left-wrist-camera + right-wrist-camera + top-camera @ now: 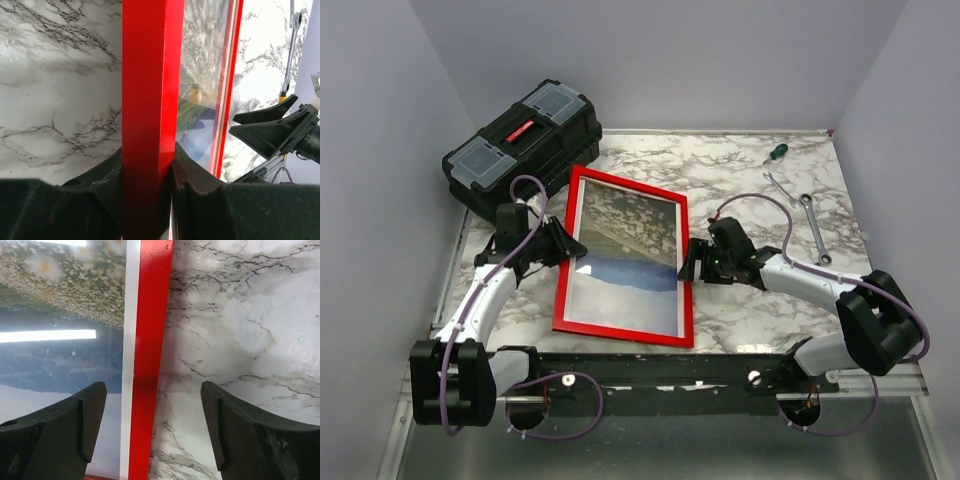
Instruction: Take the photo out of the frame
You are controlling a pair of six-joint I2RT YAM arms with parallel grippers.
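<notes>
Evidently, the frame (623,333) was only being secured; the photo (625,255) had not yet come out.
The left claw (147,160) was clenched on the left rail of the thin, glossy red frame, which was tilted, its left side raised off the veined marble worktop (740,190). The photo, a speckled field under pale sky, sat inside it. The right claw (152,390) hung released astride the right rail. Next, likely: grip there and turn it over.

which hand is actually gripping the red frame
The left hand, clamped shut on the frame along its left edge. The right hand is open, straddling the right edge with gaps on both sides.
</notes>
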